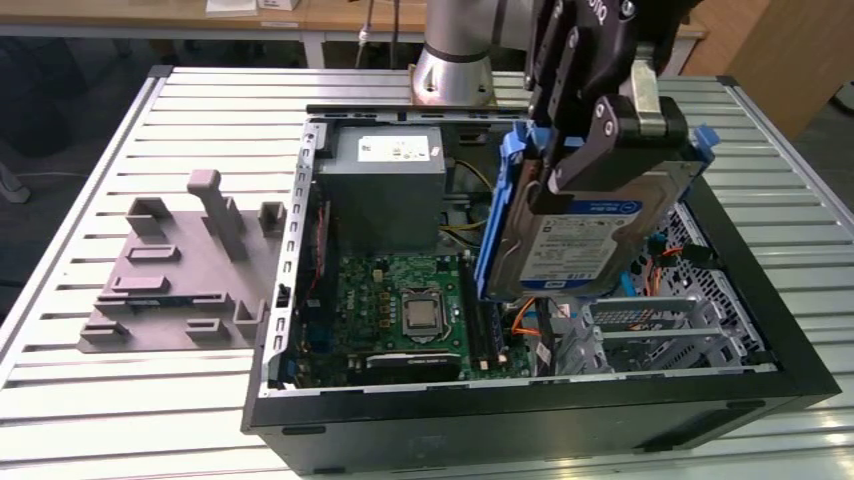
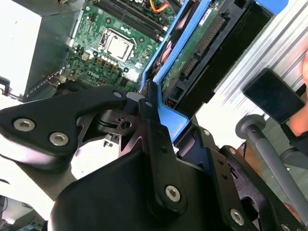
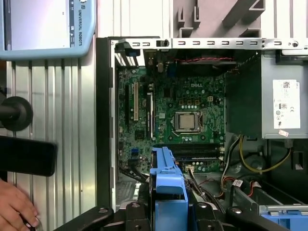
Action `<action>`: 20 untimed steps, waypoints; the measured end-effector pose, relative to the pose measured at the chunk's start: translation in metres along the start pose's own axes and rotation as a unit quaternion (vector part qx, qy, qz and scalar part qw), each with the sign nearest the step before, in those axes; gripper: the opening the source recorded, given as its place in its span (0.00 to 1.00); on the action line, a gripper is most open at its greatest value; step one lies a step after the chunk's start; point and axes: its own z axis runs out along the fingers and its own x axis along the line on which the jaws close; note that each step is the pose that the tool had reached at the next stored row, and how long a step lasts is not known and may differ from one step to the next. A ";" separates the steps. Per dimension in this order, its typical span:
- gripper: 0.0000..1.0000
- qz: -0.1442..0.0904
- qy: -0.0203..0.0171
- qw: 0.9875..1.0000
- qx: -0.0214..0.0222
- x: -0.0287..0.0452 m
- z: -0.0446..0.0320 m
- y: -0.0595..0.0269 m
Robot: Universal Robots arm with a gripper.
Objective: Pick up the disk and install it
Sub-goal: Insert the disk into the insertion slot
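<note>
In the exterior view the disk (image 1: 583, 238), silver with a white-and-blue label and blue rails, hangs tilted over the right half of the open computer case (image 1: 534, 410). My gripper (image 1: 603, 150) is shut on the disk's upper end. In both wrist views the blue carrier edge (image 3: 166, 179) (image 2: 169, 122) sticks out from between the black fingers (image 2: 148, 103), with the motherboard (image 3: 183, 120) below. The disk's underside and connector (image 2: 199, 45) show in the second wrist view.
A grey power supply box (image 1: 386, 185) fills the case's far corner. A metal drive cage (image 1: 674, 330) with orange cables sits under the disk. A grey fixture plate (image 1: 174, 270) lies on the slatted table at the exterior view's left. A person's hand (image 3: 14, 207) and a pendant (image 3: 43, 26) lie beside the case.
</note>
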 end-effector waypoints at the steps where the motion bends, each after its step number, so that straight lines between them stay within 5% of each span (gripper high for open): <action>1: 0.36 0.000 0.000 1.000 0.000 0.0002 0.0003 -0.0019; 20: 0.36 0.000 0.000 1.000 0.000 0.0004 0.0055 -0.0328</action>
